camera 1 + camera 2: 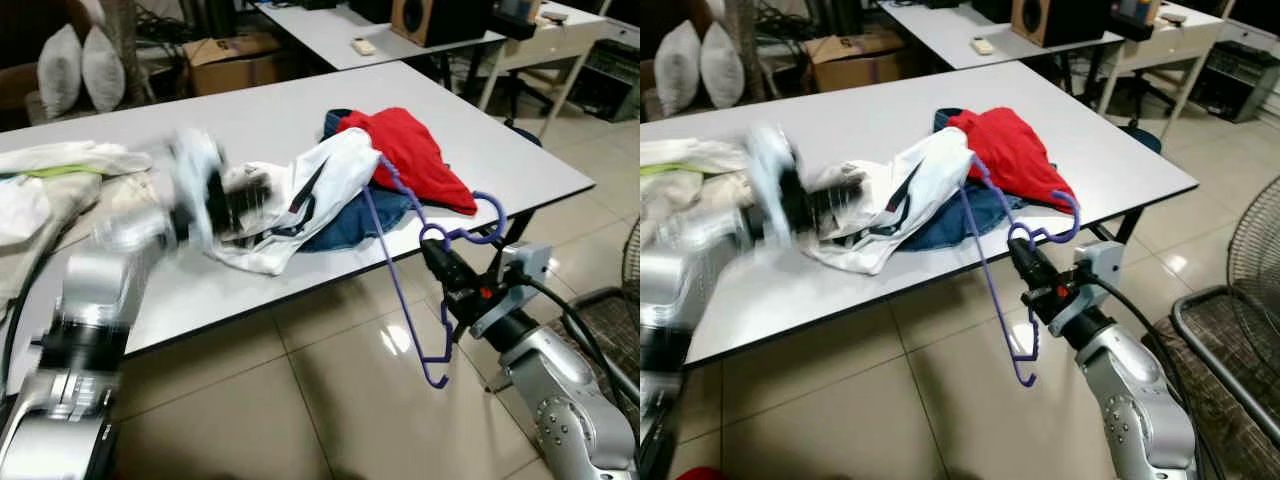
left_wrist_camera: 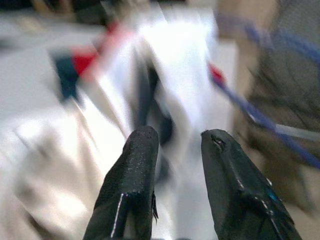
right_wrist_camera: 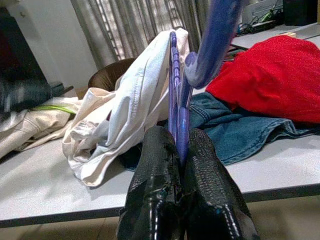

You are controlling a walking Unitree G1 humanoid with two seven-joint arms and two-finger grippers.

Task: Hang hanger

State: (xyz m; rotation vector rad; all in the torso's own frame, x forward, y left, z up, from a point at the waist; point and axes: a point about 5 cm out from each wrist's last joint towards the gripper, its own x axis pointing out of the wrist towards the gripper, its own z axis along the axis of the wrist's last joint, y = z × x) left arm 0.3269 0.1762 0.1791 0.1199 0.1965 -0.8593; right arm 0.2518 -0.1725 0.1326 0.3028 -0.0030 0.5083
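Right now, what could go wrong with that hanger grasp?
1. The right gripper pinches the purple hanger near its hook, so its long frame could swing or twist.
2. One shoulder is inside the white shirt; pulling may drag the red garment and jeans off the table.
3. The blurred left gripper may miss.

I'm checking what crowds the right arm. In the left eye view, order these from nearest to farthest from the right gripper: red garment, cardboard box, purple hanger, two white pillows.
1. The purple hanger, pinched in the right gripper off the table's near edge.
2. The red garment, on the table just beyond.
3. The cardboard box, behind the table.
4. The two white pillows, at the far left.
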